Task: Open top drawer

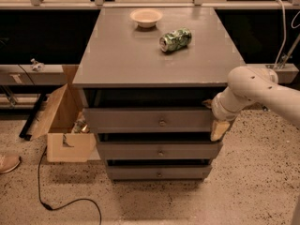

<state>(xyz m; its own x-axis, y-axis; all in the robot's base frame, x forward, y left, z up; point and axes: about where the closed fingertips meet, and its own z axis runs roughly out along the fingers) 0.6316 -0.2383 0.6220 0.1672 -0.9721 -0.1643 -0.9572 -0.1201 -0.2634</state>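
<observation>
The top drawer (140,118) is the widest grey front just under the cabinet top, with a small round metal knob (162,122) at its middle. A dark gap shows above its front panel. Two narrower drawer fronts (159,151) sit below it. My gripper (214,117) is on the white arm (253,90) that reaches in from the right. It is at the right end of the top drawer's front, well to the right of the knob. One tan finger (219,129) hangs down past the drawer's right corner.
A beige bowl (146,17) and a crushed green can (176,40) lie on the grey cabinet top (117,55). An open cardboard box (63,125) stands on the floor at the cabinet's left. A black cable (61,203) and a shoe (8,163) lie on the speckled floor.
</observation>
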